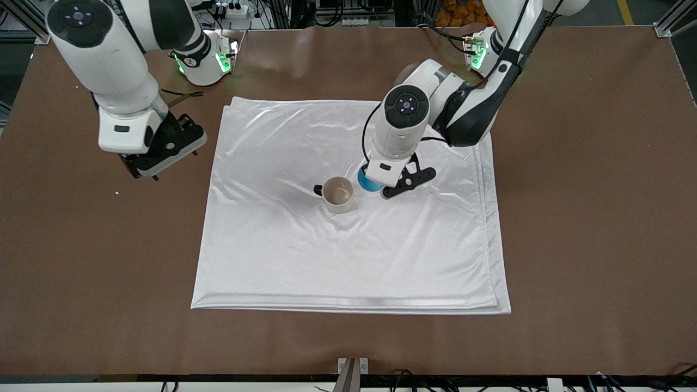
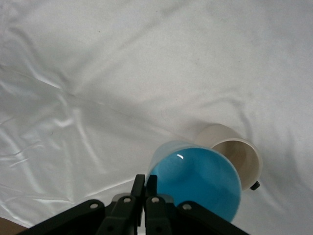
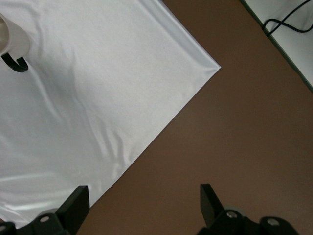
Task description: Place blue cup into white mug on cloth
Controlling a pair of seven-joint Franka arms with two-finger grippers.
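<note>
The white mug (image 1: 338, 194) stands upright on the cloth (image 1: 354, 256) near its middle, with its dark handle toward the right arm's end. My left gripper (image 1: 374, 184) is shut on the rim of the blue cup (image 1: 368, 184) and holds it upright right beside the mug, on the side toward the left arm's end. In the left wrist view, the fingers (image 2: 140, 183) pinch the blue cup's (image 2: 195, 181) rim, with the mug (image 2: 234, 152) just past it. My right gripper (image 1: 144, 170) is open and empty over the bare table beside the cloth.
The brown table (image 1: 588, 218) surrounds the cloth on all sides. The right wrist view shows a corner of the cloth (image 3: 73, 98), the mug's edge (image 3: 11, 36) and bare table (image 3: 234, 122). Cables lie near the arm bases.
</note>
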